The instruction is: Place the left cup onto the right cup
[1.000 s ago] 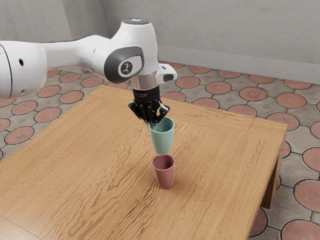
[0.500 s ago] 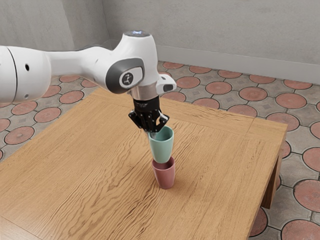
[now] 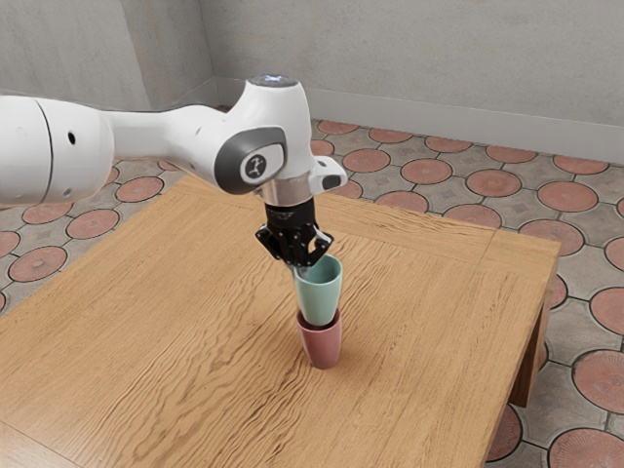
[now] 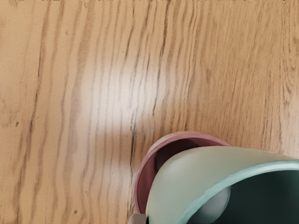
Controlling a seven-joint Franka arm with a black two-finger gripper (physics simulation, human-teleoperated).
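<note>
A teal cup (image 3: 319, 290) hangs upright from my gripper (image 3: 300, 259), which is shut on its rim at the side toward the exterior view's left. The cup's lower part sits inside the mouth of a pink cup (image 3: 321, 342) that stands on the wooden table (image 3: 146, 331). In the wrist view the teal cup (image 4: 219, 182) is large just under my hand, and the pink cup's rim (image 4: 142, 175) curves out from beneath it.
The table's far edge and its right corner (image 3: 546, 255) drop to a tiled floor (image 3: 468, 185). Bare wood lies all around the two cups.
My gripper has come down with the teal cup, from above the pink cup to where its base sits inside the pink cup's mouth.
</note>
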